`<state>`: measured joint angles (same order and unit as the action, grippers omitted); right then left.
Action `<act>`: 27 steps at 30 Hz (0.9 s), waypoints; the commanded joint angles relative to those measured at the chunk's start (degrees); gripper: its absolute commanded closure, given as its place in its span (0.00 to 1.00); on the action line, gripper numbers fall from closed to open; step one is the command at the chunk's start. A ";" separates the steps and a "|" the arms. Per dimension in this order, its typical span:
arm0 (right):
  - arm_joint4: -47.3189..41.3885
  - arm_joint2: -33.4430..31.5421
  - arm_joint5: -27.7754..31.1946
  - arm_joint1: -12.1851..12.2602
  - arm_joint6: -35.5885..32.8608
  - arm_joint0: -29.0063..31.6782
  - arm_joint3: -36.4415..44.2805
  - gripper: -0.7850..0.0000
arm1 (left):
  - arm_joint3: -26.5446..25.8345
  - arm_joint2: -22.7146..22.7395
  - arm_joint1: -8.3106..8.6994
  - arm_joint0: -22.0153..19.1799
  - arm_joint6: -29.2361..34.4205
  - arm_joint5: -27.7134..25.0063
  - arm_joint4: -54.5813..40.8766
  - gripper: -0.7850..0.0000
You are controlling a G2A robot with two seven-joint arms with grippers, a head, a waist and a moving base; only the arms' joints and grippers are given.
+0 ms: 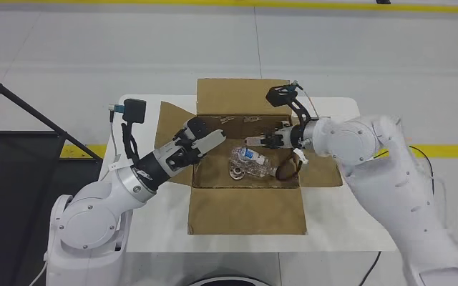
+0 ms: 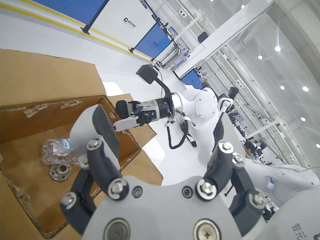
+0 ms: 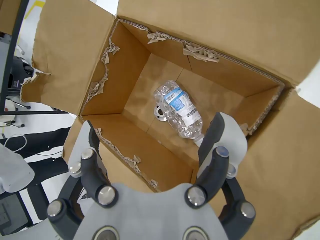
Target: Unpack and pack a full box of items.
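We see the cardboard box (image 1: 247, 211) standing open on the white tabletop (image 1: 336, 107), its four flaps folded outward and its inner edges torn. On its floor a crumpled plastic bottle (image 1: 250, 156) lies on its side against a small metal flange (image 1: 236, 170), with bare cardboard around them. The left gripper (image 1: 209, 139) hangs over the box's left rim and the right gripper (image 1: 259, 140) above the bottle, both spread wide, empty and apart.
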<state>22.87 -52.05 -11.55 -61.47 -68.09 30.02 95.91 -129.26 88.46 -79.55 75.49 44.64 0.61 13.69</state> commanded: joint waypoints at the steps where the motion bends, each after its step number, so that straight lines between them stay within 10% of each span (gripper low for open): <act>1: -0.70 2.10 -0.05 -0.80 0.34 -2.41 -2.56 0.00 | 1.03 0.26 0.01 0.03 -3.13 1.30 -0.66 0.00; 13: -1.38 10.16 2.76 -3.68 -0.90 -6.37 -7.40 0.00 | 9.63 1.98 0.02 -3.46 -16.56 12.81 -1.29 0.00; 27: 1.20 11.45 4.57 -3.77 0.61 -5.43 -7.37 0.00 | 11.51 0.74 0.17 -4.57 -15.68 14.39 -0.75 0.00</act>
<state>22.49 -41.29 -8.00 -65.20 -68.25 24.19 88.52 -117.74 89.20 -79.37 70.92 28.97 15.00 12.95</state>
